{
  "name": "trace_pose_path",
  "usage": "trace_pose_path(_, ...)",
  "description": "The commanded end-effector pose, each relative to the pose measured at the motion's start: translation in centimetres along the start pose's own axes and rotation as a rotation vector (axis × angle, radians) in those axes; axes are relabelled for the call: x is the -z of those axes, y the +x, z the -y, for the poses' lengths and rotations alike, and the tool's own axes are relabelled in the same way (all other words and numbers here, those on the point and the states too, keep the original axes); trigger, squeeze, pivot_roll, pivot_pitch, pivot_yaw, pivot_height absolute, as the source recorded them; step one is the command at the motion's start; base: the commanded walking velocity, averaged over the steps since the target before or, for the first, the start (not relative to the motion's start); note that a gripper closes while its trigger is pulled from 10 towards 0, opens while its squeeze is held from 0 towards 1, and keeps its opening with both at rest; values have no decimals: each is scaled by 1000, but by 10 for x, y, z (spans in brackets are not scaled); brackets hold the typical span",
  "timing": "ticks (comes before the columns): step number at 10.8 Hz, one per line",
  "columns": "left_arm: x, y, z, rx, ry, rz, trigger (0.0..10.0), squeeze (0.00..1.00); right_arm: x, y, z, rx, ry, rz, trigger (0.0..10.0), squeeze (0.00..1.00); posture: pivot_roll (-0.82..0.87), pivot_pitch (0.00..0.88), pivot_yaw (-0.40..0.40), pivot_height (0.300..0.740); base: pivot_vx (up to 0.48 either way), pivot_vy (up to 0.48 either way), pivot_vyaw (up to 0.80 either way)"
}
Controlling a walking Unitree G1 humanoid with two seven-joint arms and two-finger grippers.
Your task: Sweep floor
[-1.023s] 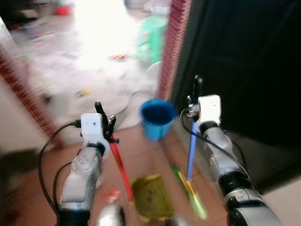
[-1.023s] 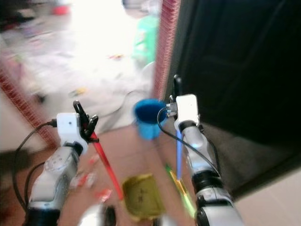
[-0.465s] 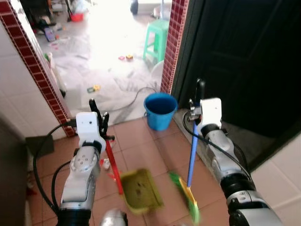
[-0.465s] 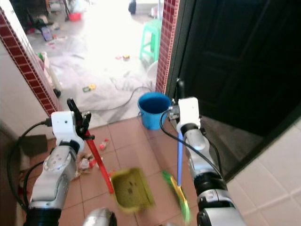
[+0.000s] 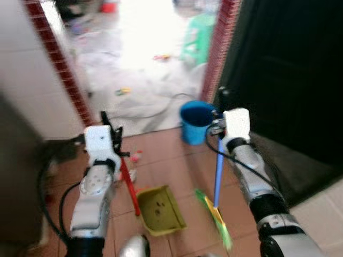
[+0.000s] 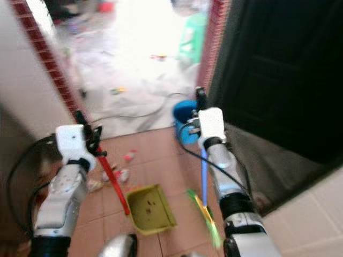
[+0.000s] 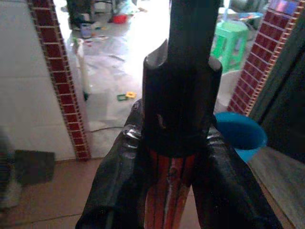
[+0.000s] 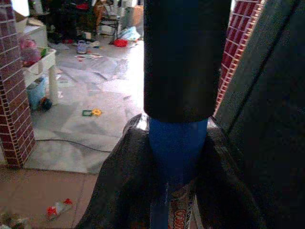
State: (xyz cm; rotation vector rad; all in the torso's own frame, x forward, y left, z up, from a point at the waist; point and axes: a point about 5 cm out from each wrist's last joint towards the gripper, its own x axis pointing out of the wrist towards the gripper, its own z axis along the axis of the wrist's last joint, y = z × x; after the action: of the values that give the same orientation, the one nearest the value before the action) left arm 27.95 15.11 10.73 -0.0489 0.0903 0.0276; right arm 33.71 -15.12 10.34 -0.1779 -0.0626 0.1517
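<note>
My left gripper [image 5: 111, 128] is shut on the red handle [image 5: 129, 187] of a yellow-green dustpan [image 5: 159, 210] that rests on the terracotta tiles between my arms. My right gripper [image 5: 220, 113] is shut on the blue handle [image 5: 217, 174] of a broom, whose green and yellow head [image 5: 218, 220] touches the floor right of the pan. In the left wrist view the fingers [image 7: 121, 186] clamp the red handle [image 7: 167, 188] under its black cap. In the right wrist view the fingers [image 8: 126, 181] clamp the blue handle [image 8: 177, 143]. Small red and white litter [image 6: 127, 156] lies left of the pan.
A blue bucket [image 5: 195, 121] stands ahead by the red-brick door post [image 5: 217, 53]. A dark door [image 5: 289, 69] is on the right and a white tiled wall [image 5: 37, 91] on the left. Beyond the doorway are a cable [image 5: 155, 111], a green stool [image 5: 198, 43] and scattered bits.
The whole picture has shifted right and blurred, so the camera turned left. Both grippers keep the same hold; dustpan and broom sit as before relative to my arms.
</note>
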Motion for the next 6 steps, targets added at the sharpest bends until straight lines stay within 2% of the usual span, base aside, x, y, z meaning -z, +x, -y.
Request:
trace_pose_path(1, -18, 5, -1, -16, -14, 87, 10000, 0, -13, 4, 3, 9, -19, 56, 10000, 0, -7, 0, -17, 740, 0, 0, 800)
trace_pose_path(2, -19, 5, -3, -31, -14, 94, 10000, 0, -13, 4, 4, 10, -20, 57, 10000, 0, -8, 0, -13, 740, 0, 0, 800)
trace_pose_path(3, -21, 5, -6, -36, -22, 98, 10000, 0, -11, 3, 9, 35, -9, 53, 10000, 0, -7, 0, -11, 740, 0, 352, 0)
trace_pose_path(6, -21, 4, -5, -26, -26, 98, 10000, 0, -11, 2, 6, 30, -8, 52, 10000, 0, -5, 0, -10, 740, 0, 480, 0)
